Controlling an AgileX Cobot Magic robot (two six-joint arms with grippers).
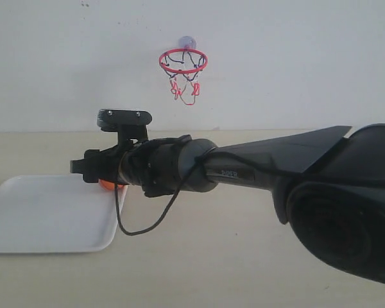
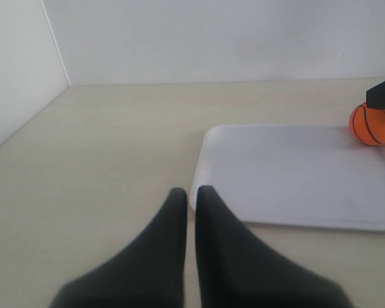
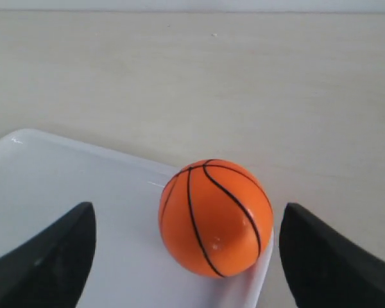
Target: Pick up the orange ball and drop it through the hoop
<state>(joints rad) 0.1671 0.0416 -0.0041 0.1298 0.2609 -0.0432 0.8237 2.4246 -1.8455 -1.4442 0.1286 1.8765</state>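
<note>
The orange ball [image 3: 215, 217] with black seams rests on the white tray [image 3: 64, 186], close to its rim. My right gripper [image 3: 187, 208] is open, one dark finger on each side of the ball and neither touching it. In the exterior view the right arm reaches across to the tray's far right corner, and the ball [image 1: 106, 185] peeks out under the right gripper [image 1: 83, 168]. The hoop [image 1: 183, 61], a red ring with a stringy net, hangs on the back wall. My left gripper [image 2: 186, 192] is shut and empty, held well above the table, far from the ball [image 2: 371, 124].
The white tray [image 1: 48, 215] lies on the beige table at the left. A black cable [image 1: 141, 224] loops down from the right wrist. A white wall stands behind the table, and another [image 2: 19, 70] borders it in the left wrist view.
</note>
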